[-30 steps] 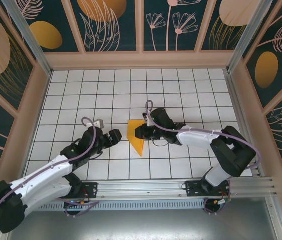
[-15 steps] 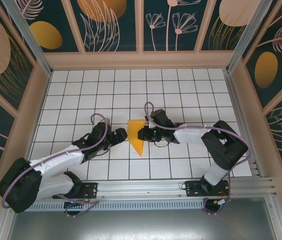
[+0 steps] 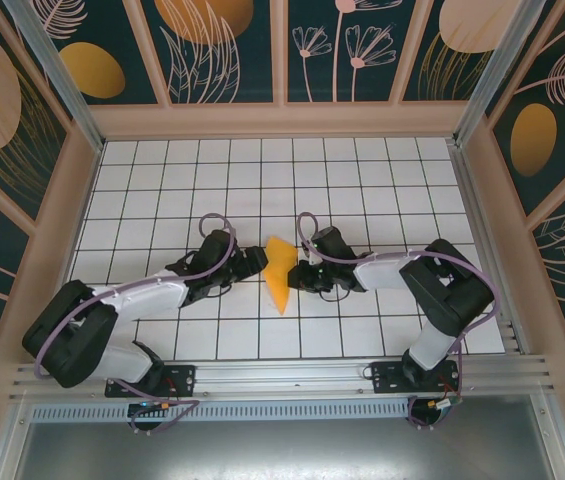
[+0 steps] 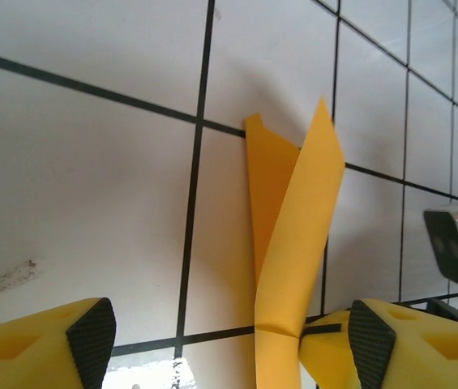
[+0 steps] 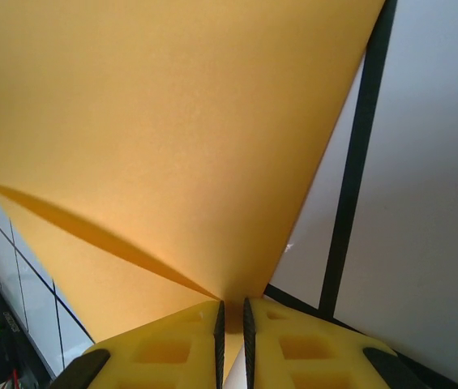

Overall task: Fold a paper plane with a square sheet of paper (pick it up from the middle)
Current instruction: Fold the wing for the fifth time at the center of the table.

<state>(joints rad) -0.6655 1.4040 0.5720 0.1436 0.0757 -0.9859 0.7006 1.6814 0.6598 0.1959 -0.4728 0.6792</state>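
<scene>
Right gripper [image 3: 296,277] pinching folded paper sheet [image 3: 279,272] at right edge; left gripper [image 3: 258,262] spread, straddling left edge; tiled table [image 3: 362,180] open around.

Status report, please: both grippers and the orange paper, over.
Right gripper shut on the folded orange-yellow paper sheet, one flap raised. Left gripper open, paper between its fingers, not gripped. Nothing in the way.

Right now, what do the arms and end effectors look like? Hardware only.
Left arm and right arm: white link shells, black joints and bases, a lilac cable looped along each. Left end effector and right end effector: two yellow moulded fingers with black textured pads.
</scene>
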